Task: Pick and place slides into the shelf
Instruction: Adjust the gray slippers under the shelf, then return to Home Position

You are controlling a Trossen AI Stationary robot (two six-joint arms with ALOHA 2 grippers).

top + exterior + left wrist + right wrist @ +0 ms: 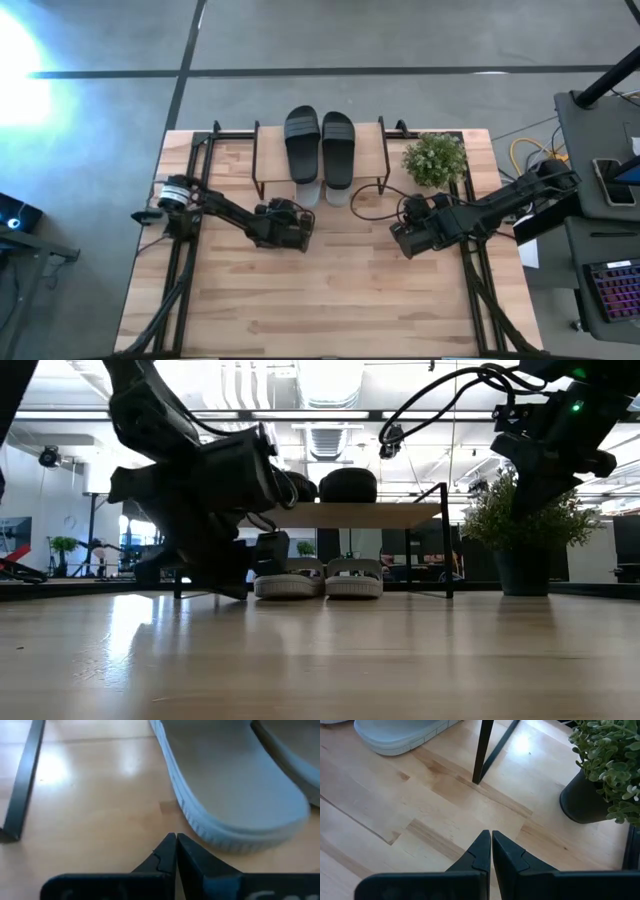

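On the shelf (372, 150), black slides (319, 142); grey slides (318, 577) beneath; both tools closed, empty.

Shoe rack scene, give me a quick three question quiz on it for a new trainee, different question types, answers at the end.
1. True or false: the two black slides lie on top of the shelf.
2. Multiple choice: the two grey slides sit A) on the shelf's top board, B) on the table under the shelf, C) beside the plant.
3. Fill in: both the left pincer and the right pincer are shut and hold ____.

Key: 1 true; 2 B; 3 nothing.
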